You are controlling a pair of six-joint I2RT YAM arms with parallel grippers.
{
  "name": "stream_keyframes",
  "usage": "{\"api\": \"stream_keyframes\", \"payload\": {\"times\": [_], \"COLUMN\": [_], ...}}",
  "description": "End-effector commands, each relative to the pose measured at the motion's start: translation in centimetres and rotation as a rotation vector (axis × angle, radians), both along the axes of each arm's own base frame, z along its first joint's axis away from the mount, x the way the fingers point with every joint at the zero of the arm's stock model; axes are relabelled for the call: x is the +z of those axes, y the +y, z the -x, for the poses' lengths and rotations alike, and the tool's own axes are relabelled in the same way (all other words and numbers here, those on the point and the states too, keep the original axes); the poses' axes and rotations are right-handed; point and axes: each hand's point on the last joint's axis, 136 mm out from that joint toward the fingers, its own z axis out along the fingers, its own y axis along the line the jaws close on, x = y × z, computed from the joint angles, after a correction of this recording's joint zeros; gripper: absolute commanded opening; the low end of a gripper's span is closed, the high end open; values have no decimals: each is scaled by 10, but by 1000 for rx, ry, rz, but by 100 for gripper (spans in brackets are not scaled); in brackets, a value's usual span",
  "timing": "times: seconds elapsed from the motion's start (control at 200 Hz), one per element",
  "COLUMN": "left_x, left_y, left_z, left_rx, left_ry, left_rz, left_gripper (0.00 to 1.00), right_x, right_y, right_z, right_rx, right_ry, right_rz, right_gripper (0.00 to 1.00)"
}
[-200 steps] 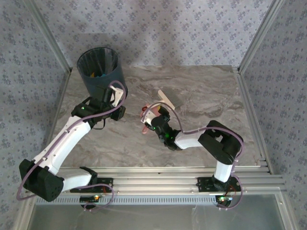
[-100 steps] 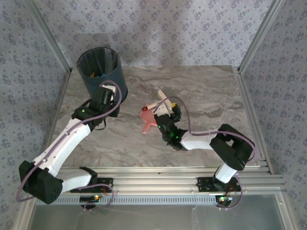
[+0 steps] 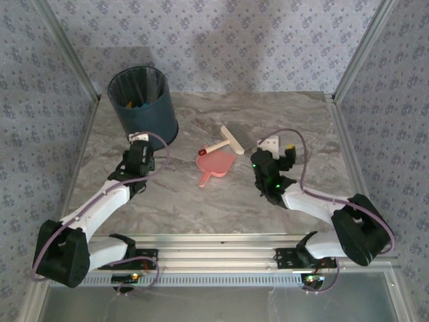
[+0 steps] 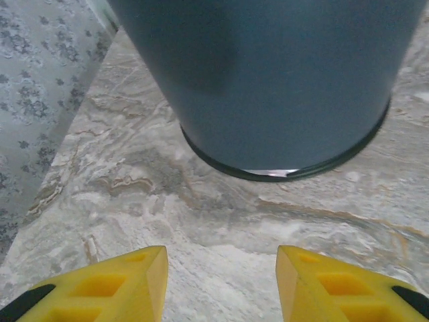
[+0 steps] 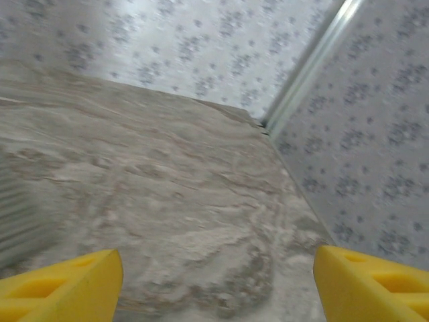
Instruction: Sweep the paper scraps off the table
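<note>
A few orange and teal paper scraps [image 3: 137, 104] show inside the dark blue bin [image 3: 142, 100] at the back left of the table [image 3: 201, 201]. My left gripper [image 3: 139, 145] sits low just in front of the bin. In the left wrist view the left gripper [image 4: 221, 282] is open, with bare tabletop between its yellow fingers and the bin wall [image 4: 268, 80] close ahead. My right gripper [image 3: 276, 147] is right of the pink dustpan [image 3: 216, 163]. In the right wrist view the right gripper [image 5: 218, 282] stands wide open over bare table.
A white hand brush [image 3: 231, 139] lies just behind the dustpan, its handle touching the pan's far edge. Aluminium rails [image 3: 348, 154] and patterned walls close off the table's sides; the back right corner post [image 5: 305, 67] shows ahead of the right gripper.
The right gripper has let go of the pink dustpan and swung right; the pan now lies flat on the table. The left gripper has drawn back from the bin and dropped lower.
</note>
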Motion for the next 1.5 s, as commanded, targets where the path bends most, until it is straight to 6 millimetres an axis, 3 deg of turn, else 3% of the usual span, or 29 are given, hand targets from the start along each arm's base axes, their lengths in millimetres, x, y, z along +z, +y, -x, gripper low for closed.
{"api": "stream_keyframes", "payload": {"times": [0.0,0.165,0.35,0.485,0.54,0.565,0.72,0.969,1.204,1.294,1.374,1.499], "left_x": [17,-1,-21,-35,-42,-44,-47,-57,-66,-69,-70,-70], "left_y": [11,23,33,33,30,29,27,26,20,26,43,44], "left_z": [-15,-23,-34,-40,-43,-45,-49,-50,-50,-50,-53,-53], "left_rx": [36,38,37,9,-31,-51,-138,-219,-283,-241,-134,-131], "left_ry": [-113,-94,-56,-52,-54,-58,-160,-185,-189,-193,-183,-185], "left_rz": [-3,16,4,42,75,78,74,185,217,218,212,210], "left_gripper": [47,48,61,74,95,100,100,100,100,100,100,100], "right_x": [-12,-18,-36,-47,-51,-51,-57,-64,-72,-76,-85,-94], "right_y": [-30,-66,-85,-91,-94,-95,-101,-113,-108,-107,-105,-104], "right_z": [9,10,7,3,1,0,-2,-9,-14,-16,-21,-36], "right_rx": [-42,-72,-37,26,48,58,96,134,182,188,200,180], "right_ry": [30,16,30,16,8,-3,-44,-77,-92,-82,-58,14], "right_rz": [-29,-96,-131,-219,-249,-260,-307,-355,-360,-364,-364,-360], "right_gripper": [77,77,78,79,80,80,80,81,82,83,84,89]}}
